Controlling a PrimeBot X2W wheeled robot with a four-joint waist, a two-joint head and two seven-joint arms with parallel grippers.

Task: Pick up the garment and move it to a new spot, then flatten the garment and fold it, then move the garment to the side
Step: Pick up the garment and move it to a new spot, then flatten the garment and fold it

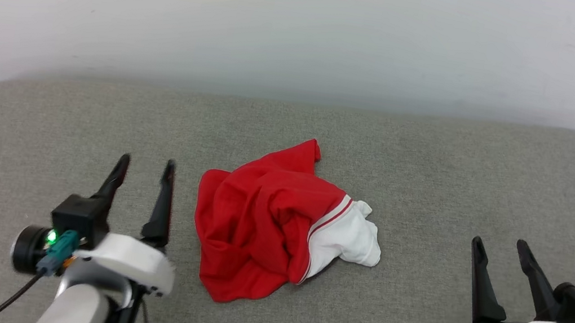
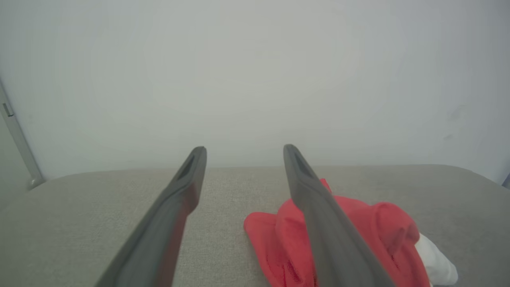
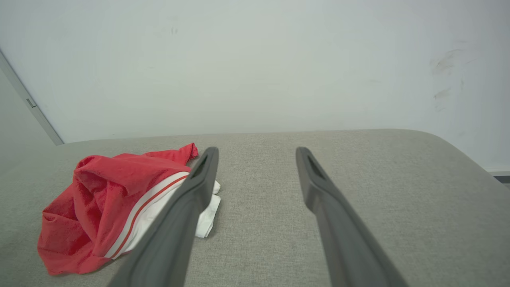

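Lying in a single crumpled heap near the middle of the grey padded surface (image 1: 435, 166) is one garment (image 1: 261, 220), mostly red, with one white sleeve (image 1: 350, 239) poking out on its right side beside a red-and-white striped seam. No lettering can be made out in the folds. Two grippers flank it, one on each side, and neither touches the cloth. The left gripper (image 1: 147, 160) sits just beside the garment's left edge, its two dark fingers spread apart with nothing between them; in the left wrist view the same pair (image 2: 244, 148) stands wide, the red heap (image 2: 358, 223) lying partly behind the right-hand finger in that view. The right gripper (image 1: 499, 241) is well apart from the garment, off past the white sleeve, and its two fingers are likewise parted and empty; in the right wrist view (image 3: 258, 149) bare grey fabric shows between them, with the garment (image 3: 99, 187) off to that view's left. One plain pale wall (image 1: 307, 28) rises behind the surface.
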